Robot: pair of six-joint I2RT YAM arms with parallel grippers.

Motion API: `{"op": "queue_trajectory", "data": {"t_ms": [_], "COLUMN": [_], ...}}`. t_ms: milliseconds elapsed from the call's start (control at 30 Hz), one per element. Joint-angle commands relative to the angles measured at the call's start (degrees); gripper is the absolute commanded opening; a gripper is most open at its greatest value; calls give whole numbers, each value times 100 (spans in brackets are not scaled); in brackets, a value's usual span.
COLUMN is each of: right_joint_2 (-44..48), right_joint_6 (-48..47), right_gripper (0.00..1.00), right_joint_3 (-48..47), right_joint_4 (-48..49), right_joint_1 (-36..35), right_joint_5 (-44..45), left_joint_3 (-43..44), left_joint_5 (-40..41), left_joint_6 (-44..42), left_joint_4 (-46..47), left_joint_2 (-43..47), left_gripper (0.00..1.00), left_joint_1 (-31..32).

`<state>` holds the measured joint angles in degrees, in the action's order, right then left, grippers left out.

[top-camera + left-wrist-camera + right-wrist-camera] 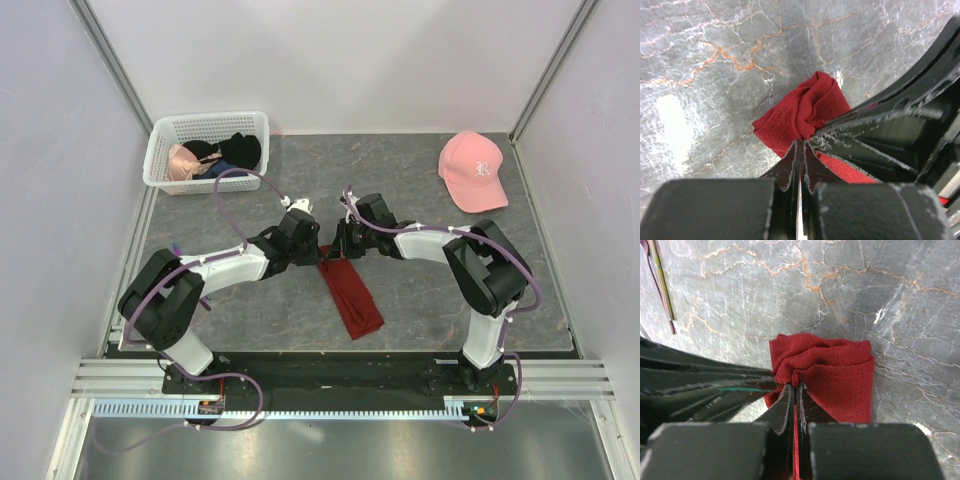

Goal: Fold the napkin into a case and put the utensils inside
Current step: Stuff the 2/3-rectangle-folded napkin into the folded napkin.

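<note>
Your left gripper [801,142] and right gripper [794,385] meet tip to tip, low, fingers [788,167] pinched tight on the napkin [352,292].

Tight in the middle, with the left gripper [316,250] and right gripper [335,250] nose to nose over the napkin [355,295]. Wide bare table [380,175] behind, between basket [205,121] far left and cap [473,170] far right.

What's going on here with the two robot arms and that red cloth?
Both arms are working on the dark red cloth napkin, which lies folded into a narrow strip on the grey marbled table. The left gripper and right gripper are each shut on its far end, side by side.
</note>
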<state>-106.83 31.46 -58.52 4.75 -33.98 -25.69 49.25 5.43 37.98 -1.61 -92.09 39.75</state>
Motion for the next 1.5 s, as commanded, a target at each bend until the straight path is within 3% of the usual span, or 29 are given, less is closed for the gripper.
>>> {"op": "queue_trajectory", "data": {"t_ms": [0,433,533,633,667,900,1033,1233,1467], "right_joint_2": [162,-496,-734,-480,-436,-944,-1130,-832,-164], "right_joint_6": [-307,465,869,1866,2125,3181,3033,2436,1925], "right_gripper": [0,0,6,10,16,21,26,45,47], "right_joint_3": [156,-334,-511,58,313,262,8,130,236], "right_joint_4": [-97,808,1026,2263,2893,3681,3366,2515,1793], "right_joint_1": [-135,-250,-145,92,154,190,14,-30,5], "right_joint_5": [-226,-261,-322,-488,-550,-762,-911,-902,-841], "left_joint_3": [313,-117,-240,-328,-337,-610,-619,-382,-329], "left_joint_5": [55,-297,-350,-341,-324,-394,-280,-130,-113], "left_joint_6": [61,280,280,272,263,324,167,52,52], "left_joint_4": [257,433,451,398,381,556,504,196,38], "left_joint_2": [51,25,104,139,130,148,341,385,376], "left_gripper": [2,2,2,2,2,2,2,2,2], "left_joint_1": [-116,-116,-116,-116,-116,-116,-116,-143,-169]}}
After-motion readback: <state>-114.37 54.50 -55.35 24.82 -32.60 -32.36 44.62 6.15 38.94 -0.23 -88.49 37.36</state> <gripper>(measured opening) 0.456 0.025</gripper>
